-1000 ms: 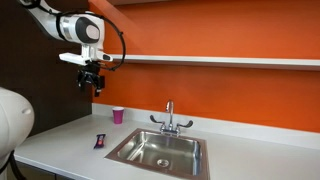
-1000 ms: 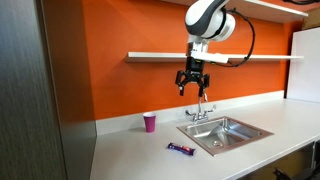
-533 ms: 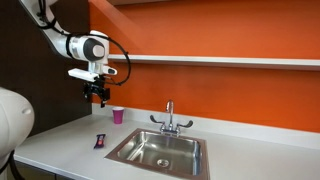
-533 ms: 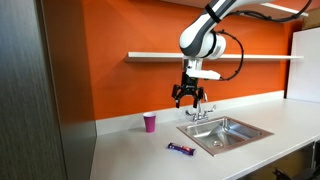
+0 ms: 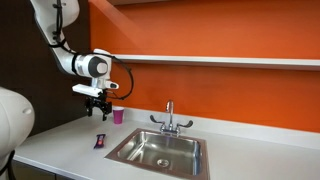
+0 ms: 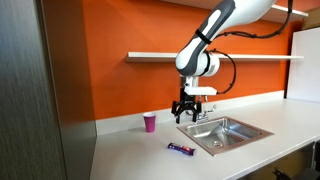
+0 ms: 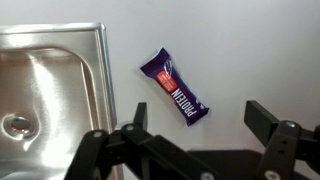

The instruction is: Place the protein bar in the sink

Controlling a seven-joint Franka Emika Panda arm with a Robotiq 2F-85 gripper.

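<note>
Closing in for the pick: we're bringing the gripper (image 5: 100, 110) down from shelf height a second ago to hang low, roughly over the protein bar (image 7: 175, 88), with jaws wide apart and empty in the wrist view. The bar is lying flat on the counter (image 5: 55, 150) just beside the sink (image 7: 100, 70) rim, unmoved like the pink cup (image 5: 118, 115). We're judging the approach nearly lined up, grasp not yet made.

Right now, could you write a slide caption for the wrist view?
Wrist view: open gripper above the white counter, purple protein bar lying beside the sink, not yet grasped.
</note>
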